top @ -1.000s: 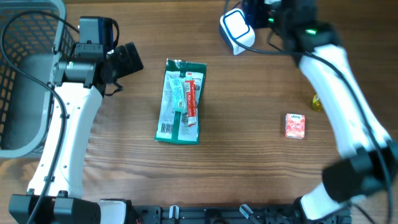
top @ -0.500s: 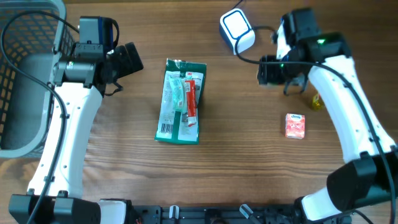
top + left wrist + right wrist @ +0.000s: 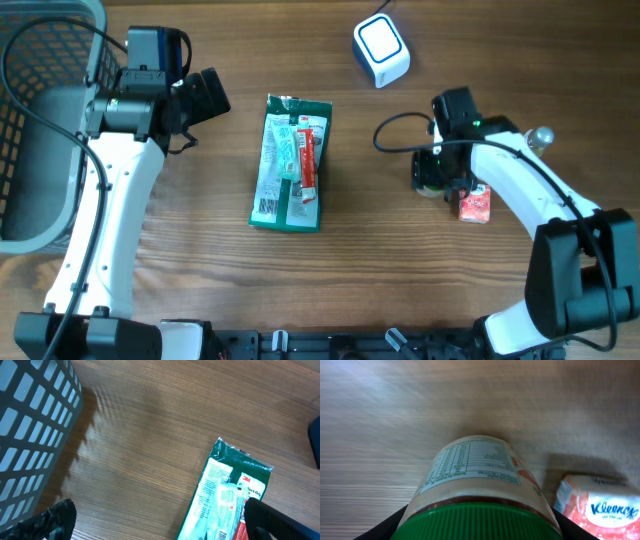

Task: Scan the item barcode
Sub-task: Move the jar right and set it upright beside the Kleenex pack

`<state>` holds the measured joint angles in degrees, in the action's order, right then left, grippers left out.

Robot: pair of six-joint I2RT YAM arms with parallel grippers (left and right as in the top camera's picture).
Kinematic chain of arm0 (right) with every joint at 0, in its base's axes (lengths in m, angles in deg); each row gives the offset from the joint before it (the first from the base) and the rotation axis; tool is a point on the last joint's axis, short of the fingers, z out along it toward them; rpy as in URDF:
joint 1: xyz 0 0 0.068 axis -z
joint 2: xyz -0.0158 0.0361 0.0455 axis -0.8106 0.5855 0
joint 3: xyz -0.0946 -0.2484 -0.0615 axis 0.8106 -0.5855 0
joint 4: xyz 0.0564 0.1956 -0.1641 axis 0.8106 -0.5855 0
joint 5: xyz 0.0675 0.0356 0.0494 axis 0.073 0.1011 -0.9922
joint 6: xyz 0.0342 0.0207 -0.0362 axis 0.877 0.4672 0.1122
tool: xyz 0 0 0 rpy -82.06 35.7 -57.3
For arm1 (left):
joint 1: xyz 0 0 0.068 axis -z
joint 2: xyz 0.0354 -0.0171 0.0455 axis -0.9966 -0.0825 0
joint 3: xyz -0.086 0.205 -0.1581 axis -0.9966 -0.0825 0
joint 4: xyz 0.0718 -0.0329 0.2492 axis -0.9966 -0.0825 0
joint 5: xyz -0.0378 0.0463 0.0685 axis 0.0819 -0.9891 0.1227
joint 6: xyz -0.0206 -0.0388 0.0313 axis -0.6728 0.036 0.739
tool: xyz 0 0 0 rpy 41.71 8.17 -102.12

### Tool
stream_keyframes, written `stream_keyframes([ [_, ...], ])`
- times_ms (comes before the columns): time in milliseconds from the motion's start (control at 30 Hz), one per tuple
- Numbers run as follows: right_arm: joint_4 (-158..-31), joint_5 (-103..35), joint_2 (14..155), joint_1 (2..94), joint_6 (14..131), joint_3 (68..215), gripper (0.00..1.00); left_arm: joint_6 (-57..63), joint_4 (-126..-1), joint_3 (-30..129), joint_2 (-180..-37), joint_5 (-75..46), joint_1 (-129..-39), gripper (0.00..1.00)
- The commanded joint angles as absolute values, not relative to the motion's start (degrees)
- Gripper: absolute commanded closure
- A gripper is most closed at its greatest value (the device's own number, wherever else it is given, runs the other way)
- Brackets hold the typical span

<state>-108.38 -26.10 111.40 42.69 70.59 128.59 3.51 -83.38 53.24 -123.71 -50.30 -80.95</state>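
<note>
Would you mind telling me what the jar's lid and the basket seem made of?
The jar's lid looks like green moulded plastic, judging by its fine ridges. The basket seems matte grey plastic, moulded as a grid of square holes.

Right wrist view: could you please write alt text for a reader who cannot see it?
A jar with a green ribbed lid and a printed nutrition label fills the lower centre, held in the right gripper, whose dark fingers show beside the lid. A pink Kleenex pack lies at the lower right on the blurred wooden table.
</note>
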Motion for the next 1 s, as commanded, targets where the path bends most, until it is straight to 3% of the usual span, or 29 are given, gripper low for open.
stream_keyframes([
  [0,-107.9,-16.8,111.5,42.6,72.1,125.6,0.83,4.2,-83.3,53.7,-123.9,-49.8,-81.3,0.00],
  [200,-111.7,-10.9,111.5,42.6,74.2,125.2,0.83,4.2,-83.3,53.7,-123.9,-49.8,-81.3,0.00],
  [467,-106.8,-11.0,111.5,42.6,74.3,125.2,0.79,4.2,-83.3,53.7,-123.9,-49.8,-81.3,0.00],
  [600,-106.2,-13.9,111.5,42.6,74.2,125.2,0.43,4.2,-83.3,53.7,-123.9,-49.8,-81.3,0.00],
  [667,-105.8,-14.4,111.5,42.6,74.1,125.2,0.33,4.2,-83.3,53.7,-123.9,-49.8,-81.3,0.00],
  [700,-105.6,-14.4,111.5,42.6,74.1,125.4,0.19,4.2,-83.3,53.7,-123.9,-49.8,-81.3,0.00],
  [767,-105.8,-14.4,111.5,42.6,74.3,127.0,0.02,4.2,-83.3,53.7,-123.9,-49.8,-81.3,0.00],
  [967,-111.9,-14.5,110.2,42.6,74.2,136.6,0.00,4.2,-83.3,53.7,-123.9,-49.8,-81.3,0.00],
])
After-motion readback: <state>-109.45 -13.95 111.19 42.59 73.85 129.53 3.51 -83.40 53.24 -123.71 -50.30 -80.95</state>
